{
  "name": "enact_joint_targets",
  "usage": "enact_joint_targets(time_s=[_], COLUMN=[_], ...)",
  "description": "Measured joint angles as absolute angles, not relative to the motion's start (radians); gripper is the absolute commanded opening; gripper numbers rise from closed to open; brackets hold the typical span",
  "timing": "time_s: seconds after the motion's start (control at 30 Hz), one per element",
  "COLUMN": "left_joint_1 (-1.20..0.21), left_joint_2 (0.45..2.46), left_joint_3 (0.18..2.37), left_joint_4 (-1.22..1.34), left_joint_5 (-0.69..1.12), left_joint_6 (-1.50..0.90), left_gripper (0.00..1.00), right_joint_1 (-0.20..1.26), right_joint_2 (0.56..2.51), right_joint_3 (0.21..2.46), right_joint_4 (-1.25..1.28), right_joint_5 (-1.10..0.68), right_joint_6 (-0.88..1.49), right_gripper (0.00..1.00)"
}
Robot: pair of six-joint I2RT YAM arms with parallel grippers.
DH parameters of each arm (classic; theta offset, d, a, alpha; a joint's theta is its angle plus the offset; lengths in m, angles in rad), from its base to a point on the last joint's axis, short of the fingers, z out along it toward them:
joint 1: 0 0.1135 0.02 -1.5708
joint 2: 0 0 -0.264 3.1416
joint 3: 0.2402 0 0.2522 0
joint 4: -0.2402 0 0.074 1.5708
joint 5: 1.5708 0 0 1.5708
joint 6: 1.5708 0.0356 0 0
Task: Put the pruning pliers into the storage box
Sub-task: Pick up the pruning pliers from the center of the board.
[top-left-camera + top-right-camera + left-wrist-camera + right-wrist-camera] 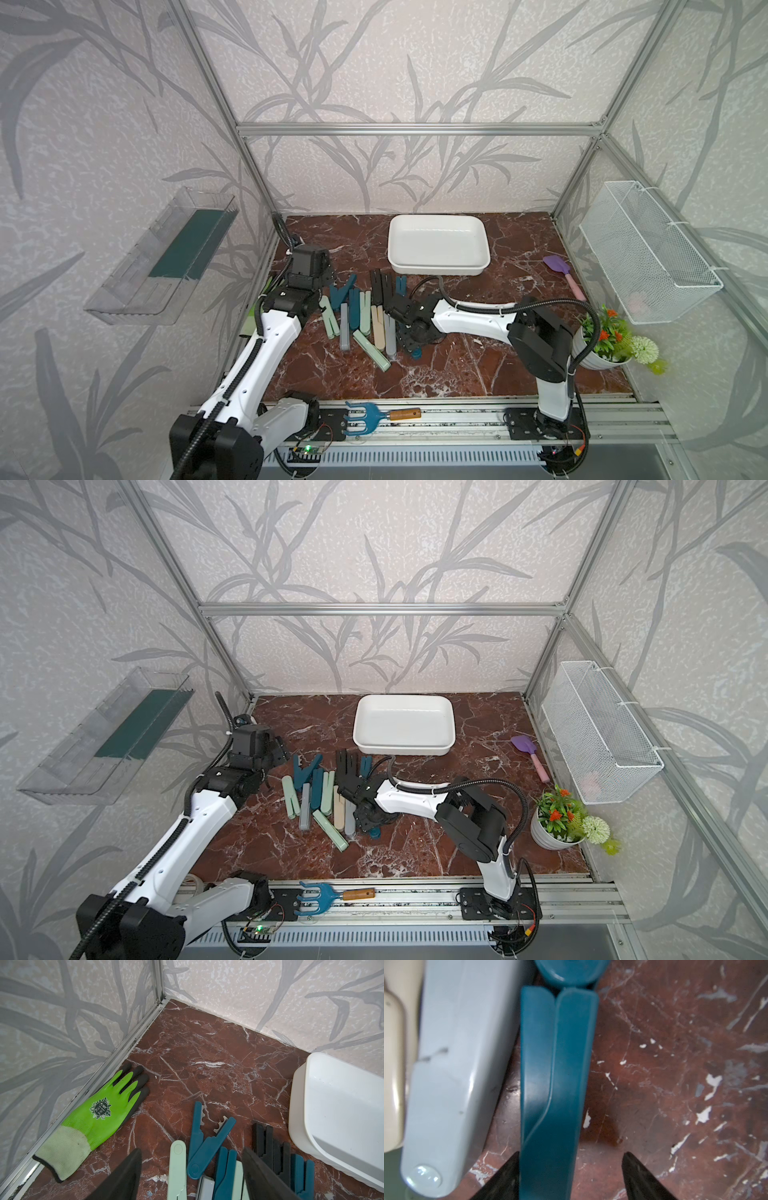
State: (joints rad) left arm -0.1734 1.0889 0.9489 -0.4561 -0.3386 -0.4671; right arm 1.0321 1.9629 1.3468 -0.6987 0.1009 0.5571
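Observation:
Several pruning pliers (365,316) (320,796) in black, teal, mint, beige and grey lie heaped mid-table. Behind them stands the white storage box (436,245) (403,725) (336,1109), with nothing in it. My right gripper (409,343) (368,818) (571,1154) points down at the heap's right edge. It is open astride a dark teal plier (558,1064): one finger rests against its side and the other stands clear over bare marble. A grey plier (452,1064) lies beside it. My left gripper (326,276) (280,750) (191,1150) hovers open above the heap's left end, holding nothing.
A green glove (99,1109) lies against the left wall. A blue hand rake (374,417) rests on the front rail. A purple spatula (561,272) and a flower pot (602,345) are at the right. A wire basket (648,257) and a clear bin (166,257) hang on the side walls.

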Motion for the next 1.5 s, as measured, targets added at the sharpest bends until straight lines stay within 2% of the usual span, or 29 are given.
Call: enact_joint_targets(time_s=[0.33, 0.67, 1.13, 1.3, 1.5], left_joint_1=[-0.173, -0.169, -0.169, -0.169, -0.168], left_joint_2=[1.091, 1.093, 1.095, 1.096, 1.101], left_joint_3=[0.949, 0.949, 0.949, 0.949, 0.949], left_joint_4=[-0.456, -0.456, -0.457, -0.457, -0.454], left_joint_5=[-0.339, -0.339, -0.339, -0.332, -0.247], left_joint_6=[-0.467, -0.467, -0.466, -0.464, -0.461], left_gripper=[0.76, 0.75, 0.75, 0.75, 0.75], right_joint_1=[0.989, 0.976, 0.973, 0.930, 0.809], right_joint_2=[1.966, 1.981, 2.010, 1.920, 1.720], right_joint_3=[1.390, 1.377, 1.386, 1.317, 1.227], right_joint_4=[-0.689, -0.648, -0.656, -0.637, -0.561], right_joint_5=[0.128, 0.080, 0.096, 0.038, -0.092], right_joint_6=[0.445, 0.391, 0.347, 0.347, 0.344], right_gripper=[0.53, 0.51, 0.36, 0.35, 0.36])
